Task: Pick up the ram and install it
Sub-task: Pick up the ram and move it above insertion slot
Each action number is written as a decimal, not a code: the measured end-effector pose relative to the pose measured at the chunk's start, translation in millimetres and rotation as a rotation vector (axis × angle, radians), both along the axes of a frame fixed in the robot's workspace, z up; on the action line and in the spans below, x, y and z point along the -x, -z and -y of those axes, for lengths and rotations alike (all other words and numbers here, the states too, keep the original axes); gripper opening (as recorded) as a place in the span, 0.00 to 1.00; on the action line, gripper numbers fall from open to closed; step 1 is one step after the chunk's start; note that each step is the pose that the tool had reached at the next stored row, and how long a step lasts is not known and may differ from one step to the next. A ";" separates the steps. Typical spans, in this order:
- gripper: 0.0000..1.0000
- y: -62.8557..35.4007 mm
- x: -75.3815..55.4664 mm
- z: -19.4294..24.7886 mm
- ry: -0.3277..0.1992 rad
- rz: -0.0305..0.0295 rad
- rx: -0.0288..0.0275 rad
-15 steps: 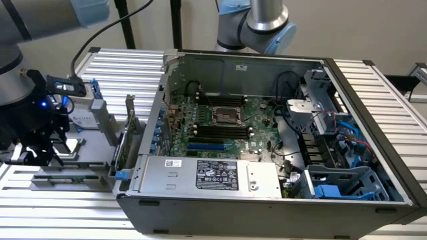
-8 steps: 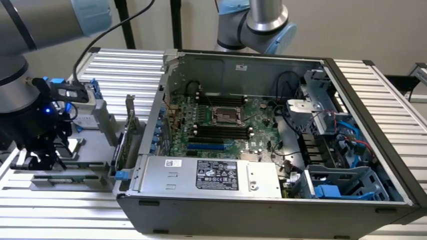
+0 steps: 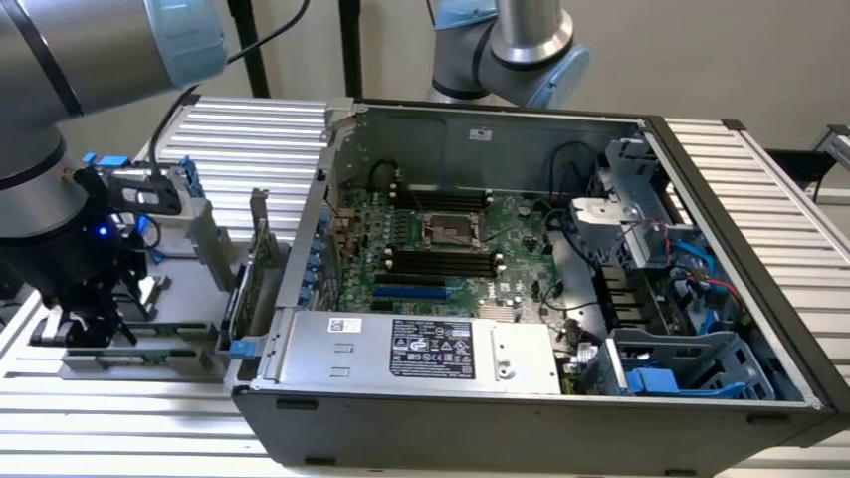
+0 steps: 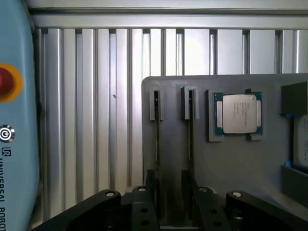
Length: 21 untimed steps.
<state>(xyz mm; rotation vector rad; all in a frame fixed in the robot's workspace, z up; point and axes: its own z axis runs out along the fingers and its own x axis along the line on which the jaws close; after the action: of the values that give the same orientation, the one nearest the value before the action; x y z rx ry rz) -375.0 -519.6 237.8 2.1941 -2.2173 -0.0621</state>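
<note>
**Jaws at a tray of two ram sticks**

Two ram sticks (image 4: pixel 157 134) stood on edge, side by side, in two slots of one grey tray (image 4: pixel 178 86), with one processor chip (image 4: pixel 237 113) just beside them. The tray lay on the ribbed counter (image 4: pixel 96 120) at about eight o'clock in the exterior view, and one open computer case (image 3: pixel 531 428) sat at its three o'clock. The jaws hung partly open over the near ends of the sticks, with a bare gap between them and nothing held. Whether they touched a stick could not be told. A pale blue cover (image 4: pixel 17 96) read "UNIVERSAL ROBO", cut off. The power-supply label (image 3: pixel 432 351) was too small to read.
</note>
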 end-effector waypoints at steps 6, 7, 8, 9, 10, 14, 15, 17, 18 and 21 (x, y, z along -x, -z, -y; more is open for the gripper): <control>0.36 7.0 0.1 0.2 -0.007 0.0002 0.0065; 0.36 8.1 0.1 0.3 -0.008 0.0003 0.0078; 0.36 9.1 0.1 0.3 -0.009 0.0004 0.0089; 0.36 10.2 0.1 0.3 -0.010 0.0005 0.0104; 0.36 11.2 0.1 0.3 -0.011 0.0006 0.0118; 0.36 15.5 0.1 0.4 -0.014 0.0011 0.0168; 0.36 16.7 0.1 0.4 -0.015 0.0014 0.0177; 0.36 19.0 0.1 0.4 -0.017 0.0019 0.0196; 0.36 20.1 0.1 0.4 -0.017 0.0022 0.0205; 0.36 23.6 0.1 0.4 -0.019 0.0034 0.0233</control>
<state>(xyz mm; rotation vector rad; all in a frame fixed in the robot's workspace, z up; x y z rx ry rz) -375.0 -520.0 214.2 2.2050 -2.1867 -0.0321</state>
